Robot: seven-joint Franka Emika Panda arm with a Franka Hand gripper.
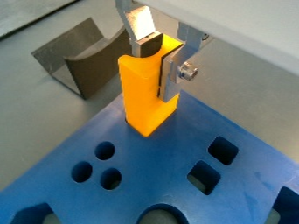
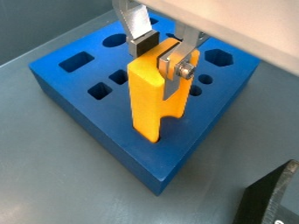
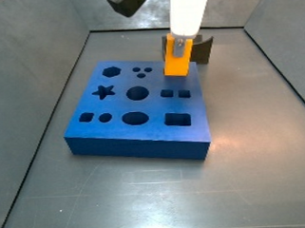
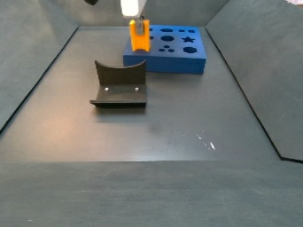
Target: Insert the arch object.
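Note:
The arch object [image 1: 149, 92] is a bright orange elongated block with a notch at its lower end, standing upright. It also shows in the other wrist view [image 2: 156, 94] and in both side views [image 3: 177, 58] [image 4: 140, 37]. My gripper [image 1: 162, 52] is shut on its upper end, silver fingers with dark pads on either side; it also shows in a wrist view [image 2: 162, 54]. The block stands in the blue board [image 3: 136, 107], near the board's edge, its lower end in its hole. The board [image 2: 111, 105] has holes of several shapes.
The fixture [image 4: 119, 85], a dark L-shaped bracket with a curved hollow, stands on the grey floor beside the board; it also shows in a wrist view [image 1: 87, 66]. Grey walls [image 3: 41, 102] enclose the floor.

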